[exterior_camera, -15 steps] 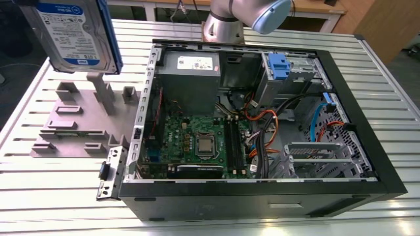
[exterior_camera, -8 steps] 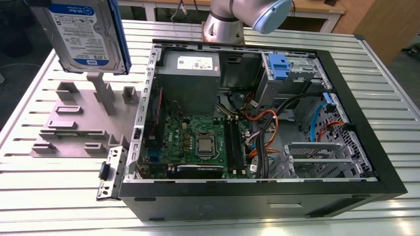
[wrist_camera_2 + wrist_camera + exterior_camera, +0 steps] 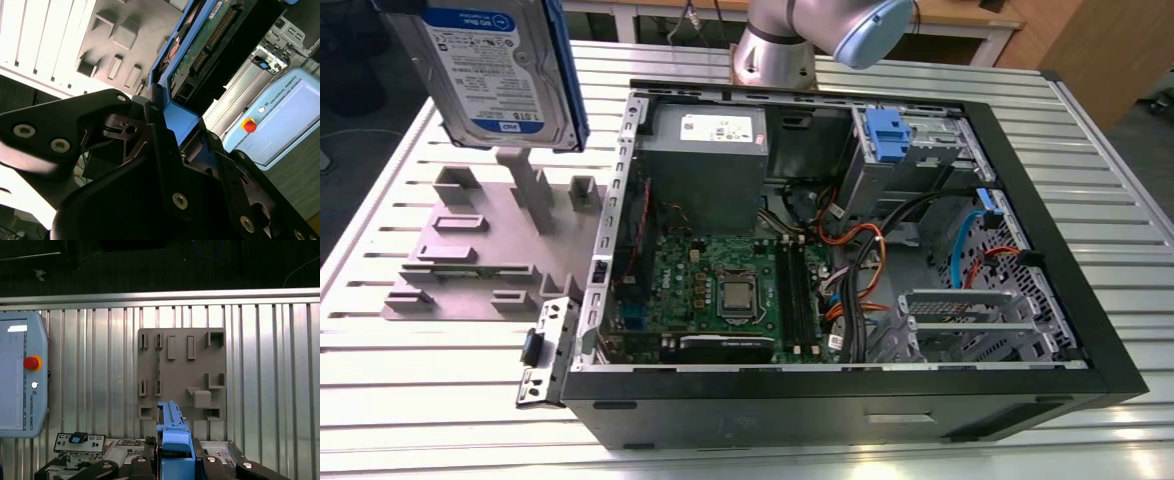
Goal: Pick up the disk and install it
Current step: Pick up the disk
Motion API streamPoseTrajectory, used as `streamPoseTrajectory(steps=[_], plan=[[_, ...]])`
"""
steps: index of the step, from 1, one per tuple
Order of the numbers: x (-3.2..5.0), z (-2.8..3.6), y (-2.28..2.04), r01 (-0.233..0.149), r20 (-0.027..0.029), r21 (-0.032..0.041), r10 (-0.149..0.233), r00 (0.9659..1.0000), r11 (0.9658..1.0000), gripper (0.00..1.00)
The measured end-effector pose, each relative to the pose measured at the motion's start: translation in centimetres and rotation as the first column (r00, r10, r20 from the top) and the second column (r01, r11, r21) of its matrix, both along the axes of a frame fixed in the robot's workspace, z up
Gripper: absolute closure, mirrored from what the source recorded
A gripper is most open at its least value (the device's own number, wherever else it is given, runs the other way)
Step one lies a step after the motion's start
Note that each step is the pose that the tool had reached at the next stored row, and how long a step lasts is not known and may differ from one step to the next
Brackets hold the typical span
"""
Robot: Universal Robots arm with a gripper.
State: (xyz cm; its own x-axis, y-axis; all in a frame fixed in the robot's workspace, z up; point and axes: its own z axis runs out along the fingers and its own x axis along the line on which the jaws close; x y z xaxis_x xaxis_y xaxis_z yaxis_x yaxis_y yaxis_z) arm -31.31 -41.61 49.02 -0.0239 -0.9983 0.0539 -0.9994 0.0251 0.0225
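Second wrist view has the claw (image 3: pixel 181 131) clenched on the blue carrier frame of the disk (image 3: pixel 200 45), with black fingers (image 3: pixel 156 135) pressed against either side of the frame. The first wrist view shows the same grip edge-on. From the exterior view, the disk (image 3: pixel 494 70) hangs upright, label toward the camera, above the grey fixture plate (image 3: pixel 480 240) on the ribbed worktop (image 3: pixel 440 380). It is to the exterior view's left of the open computer case (image 3: pixel 854 250).

disk (image 3: pixel 494 75) above fixture plate (image 3: pixel 467 250), plate on table (image 3: pixel 1101 170), computer case (image 3: pixel 854 412) to the exterior view's right of it
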Motion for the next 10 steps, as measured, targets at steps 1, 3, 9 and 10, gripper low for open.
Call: streamPoseTrajectory(steps=[1, 3, 9, 10], plan=[[0.03, 0.00, -0.01, 0.000, 0.0000, 0.0000, 0.000, 1.0000, 1.0000, 0.64], [0.09, 0.00, -0.08, 0.000, 0.0000, 0.0000, 0.000, 1.0000, 1.0000, 0.64], [0.22, -0.01, -0.34, 0.000, 0.0001, 0.0000, 0.000, 1.0000, 1.0000, 0.64], [0.24, -0.01, -0.37, 0.000, 0.0001, 0.0001, 0.000, 1.0000, 1.0000, 0.64]])
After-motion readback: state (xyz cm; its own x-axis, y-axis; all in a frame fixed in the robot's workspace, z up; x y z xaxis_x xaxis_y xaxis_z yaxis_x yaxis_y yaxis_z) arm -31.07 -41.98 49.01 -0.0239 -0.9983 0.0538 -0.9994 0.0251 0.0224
